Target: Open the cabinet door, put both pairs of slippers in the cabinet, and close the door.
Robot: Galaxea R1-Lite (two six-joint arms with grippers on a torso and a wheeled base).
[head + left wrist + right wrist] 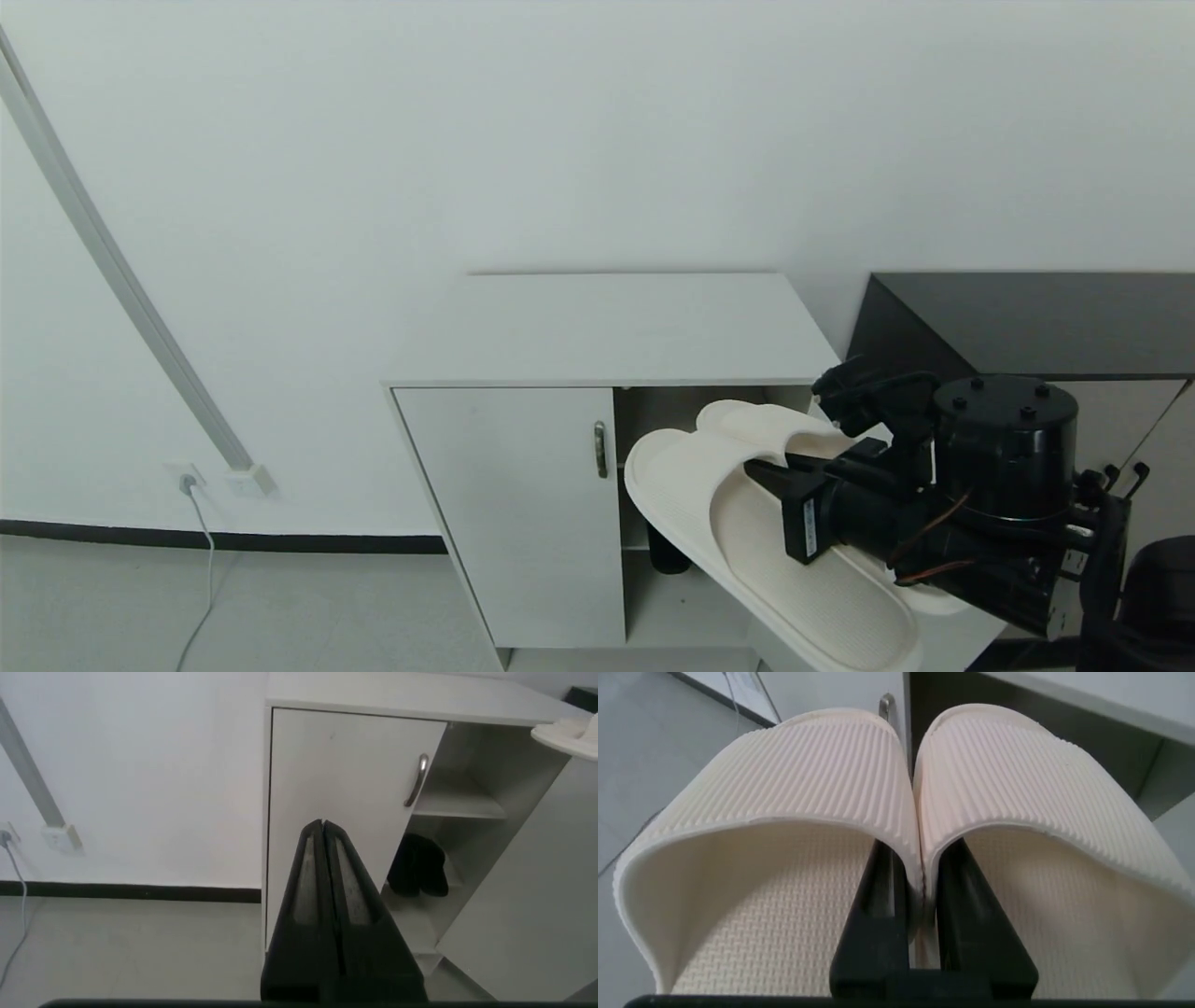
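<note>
Right claw (775,464) pinches the cream slippers (691,490) side by side, its fingers tucked under the straps.

Head view: toes point forward and to my left, into the cabinet (607,327) opening. Their long axis runs from the claw into that gap. The shut door (509,504) lies left of the toes, with its handle (600,449) just beside them. A dark pair (667,553) sits low inside, probably the other slippers.

Left wrist view: left claw (323,831) is pressed together and empty, facing the shut door. The open door (533,896) is swung out on the far side. A slipper toe (568,731) shows near that door's top, roughly level with the cabinet top, so I judge the pair is high and not yet inside. The upper shelf (458,803) looks free.

Right wrist view: one finger (878,915) in each slipper, squeezing the two inner walls together. The handle tip (887,705) shows past the toes, near the seam.

My read: the right arm is the nearer one. Push along the slipper axis, lower onto the shelf, and keep the left toe off the handle.
</note>
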